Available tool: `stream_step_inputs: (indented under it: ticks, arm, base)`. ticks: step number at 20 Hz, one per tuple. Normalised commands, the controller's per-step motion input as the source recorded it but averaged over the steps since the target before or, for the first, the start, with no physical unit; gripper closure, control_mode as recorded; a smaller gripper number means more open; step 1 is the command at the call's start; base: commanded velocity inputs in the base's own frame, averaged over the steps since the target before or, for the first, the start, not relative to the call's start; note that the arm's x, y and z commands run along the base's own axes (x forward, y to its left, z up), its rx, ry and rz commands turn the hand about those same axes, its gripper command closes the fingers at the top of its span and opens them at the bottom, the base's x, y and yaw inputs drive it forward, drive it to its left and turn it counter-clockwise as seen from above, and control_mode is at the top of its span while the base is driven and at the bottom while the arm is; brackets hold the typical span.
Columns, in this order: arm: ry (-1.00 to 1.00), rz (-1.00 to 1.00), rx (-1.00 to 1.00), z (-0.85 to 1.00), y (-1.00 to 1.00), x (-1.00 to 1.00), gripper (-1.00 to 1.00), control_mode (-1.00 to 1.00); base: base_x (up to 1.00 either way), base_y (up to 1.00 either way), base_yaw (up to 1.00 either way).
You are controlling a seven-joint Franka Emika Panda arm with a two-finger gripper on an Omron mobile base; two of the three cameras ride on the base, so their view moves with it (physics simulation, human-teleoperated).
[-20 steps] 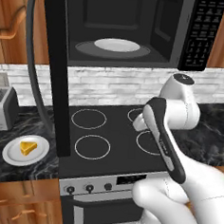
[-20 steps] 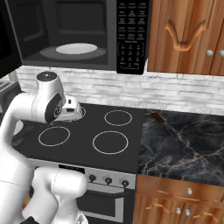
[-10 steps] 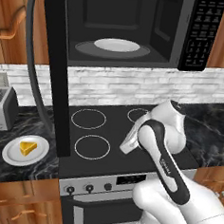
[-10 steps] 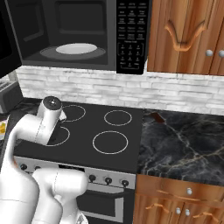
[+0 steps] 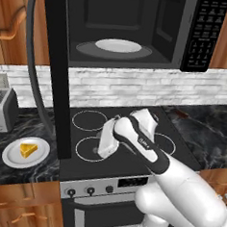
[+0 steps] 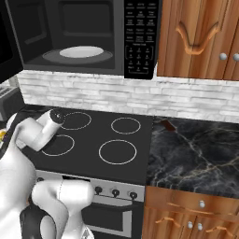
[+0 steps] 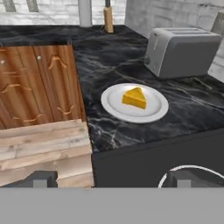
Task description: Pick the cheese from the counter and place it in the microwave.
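Observation:
The cheese (image 7: 134, 98) is a small yellow-orange wedge on a round white plate (image 7: 114, 104) on the dark marble counter (image 7: 118, 57). In the left base view the cheese (image 5: 28, 150) lies at the lower left, left of the stove. My gripper (image 7: 111, 180) is open, its two dark fingertips (image 7: 41, 179) wide apart with nothing between them. It hangs over the stove's left burners, facing the plate and well short of it. The microwave (image 5: 121, 34) stands open above, a white plate on its turntable (image 5: 118, 46).
The microwave's long door (image 5: 56, 72) hangs open between my hand (image 5: 107, 141) and the plate. A silver toaster (image 7: 181, 51) stands just behind the plate. The black stovetop (image 6: 116, 140) lies under the arm. More marble counter (image 6: 196, 149) lies to the right.
The arm has swung down and left across the stovetop, from the back right burner to the left burners. The hand now points at the plate. The cheese has not moved.

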Motion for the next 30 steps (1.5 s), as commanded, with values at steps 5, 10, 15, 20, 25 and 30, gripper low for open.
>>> stream_step_inputs:
  ticks: [5,10,15,20,25,30]
  arm:
    - [0.0,0.23,0.02,0.0,0.94,0.24,-1.0,-1.0]
    - [-0.01,0.19,0.0,0.01,0.76,0.0,-1.0,-1.0]
    - [-0.05,0.19,0.0,0.0,0.53,0.09,-1.0,-1.0]
    - [-0.05,0.13,0.0,-0.02,0.42,0.37,-1.0,-1.0]
    - [-0.03,0.06,0.0,-0.06,0.45,0.14,-1.0,-1.0]
    - [-0.01,0.02,0.0,-0.09,0.35,0.0,-1.0,-1.0]
  base:
    - [0.0,0.0,0.0]
    - [0.0,0.0,0.0]
    - [0.0,0.0,0.0]
    - [0.0,0.0,0.0]
    - [0.0,0.0,0.0]
    - [0.0,0.0,0.0]
